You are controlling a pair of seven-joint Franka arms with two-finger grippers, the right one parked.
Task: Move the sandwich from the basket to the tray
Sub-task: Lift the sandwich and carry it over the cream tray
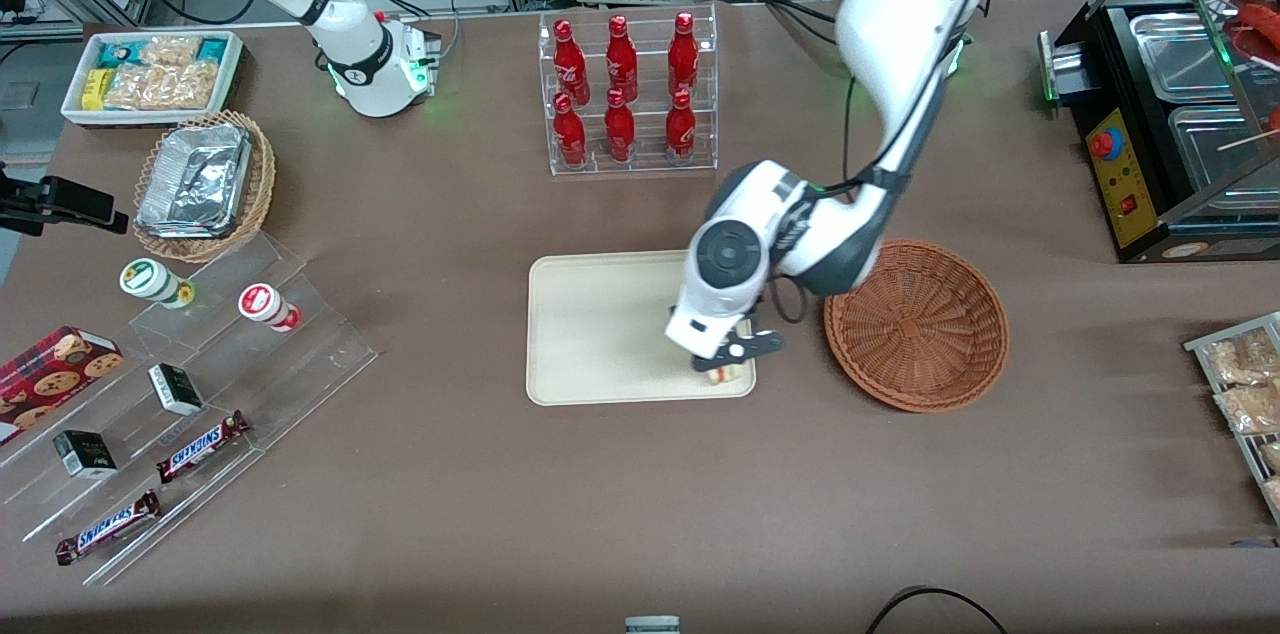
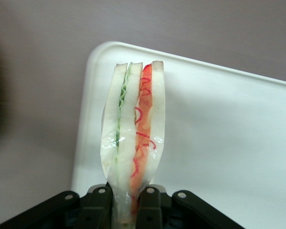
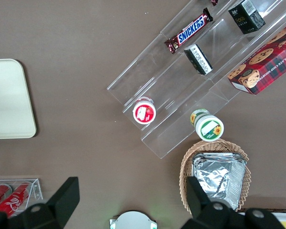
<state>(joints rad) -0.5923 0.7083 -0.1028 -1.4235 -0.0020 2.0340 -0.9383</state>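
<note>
Lower centre of the front view, over the tray's (image 1: 600,329) corner: sandwich (image 1: 726,373), which we judge light, soft and crushable, pinched by the claw (image 1: 735,361) across its narrow end.

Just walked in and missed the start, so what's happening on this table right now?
The working arm's hand is shut on a sandwich, pinching the wedge between its fingers. It holds it over the corner of the cream tray nearest the reddish-brown basket, which now has nothing in it. Whether the sandwich touches the tray yet can't be told; the hand hasn't let go.
</note>
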